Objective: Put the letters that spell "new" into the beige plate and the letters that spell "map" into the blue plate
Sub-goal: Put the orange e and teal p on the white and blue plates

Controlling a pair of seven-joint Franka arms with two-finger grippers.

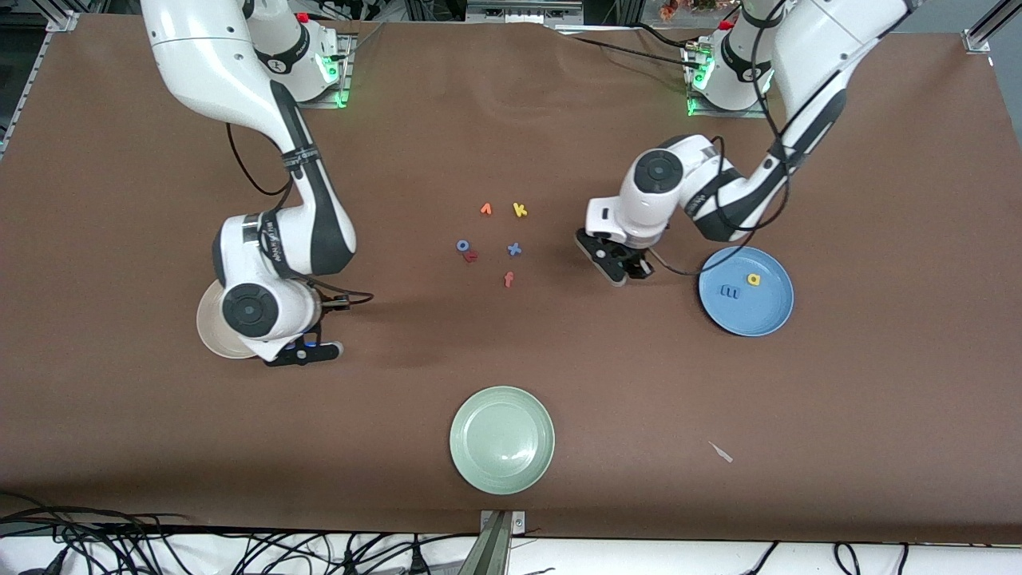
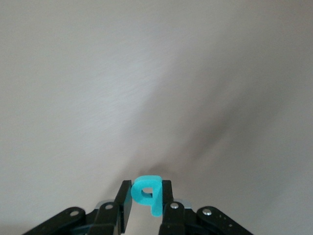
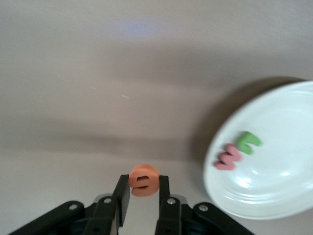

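My left gripper (image 1: 608, 265) (image 2: 146, 182) is shut on the teal p (image 2: 156, 203) and hangs over bare table beside the blue plate (image 1: 770, 319). In that plate lie the blue m (image 1: 730, 291) and the yellow a (image 1: 753, 279). My right gripper (image 1: 307, 351) (image 3: 144, 176) is shut on the orange e (image 3: 145, 188), over bare table just beside the beige plate (image 1: 209, 329) (image 3: 274, 205). The pinkish-red w (image 3: 228, 157) and the olive-green n (image 3: 249, 142) lie in the beige plate. In the front view the right arm's wrist hides most of that plate.
A pale green plate (image 1: 501, 471) sits near the table's front edge. In the middle of the table lie loose letters: an orange v (image 1: 485, 209), a yellow k (image 1: 520, 210), a blue x (image 1: 514, 249), an orange-red f (image 1: 508, 279), and a blue (image 1: 463, 246) and a red (image 1: 472, 256) letter touching.
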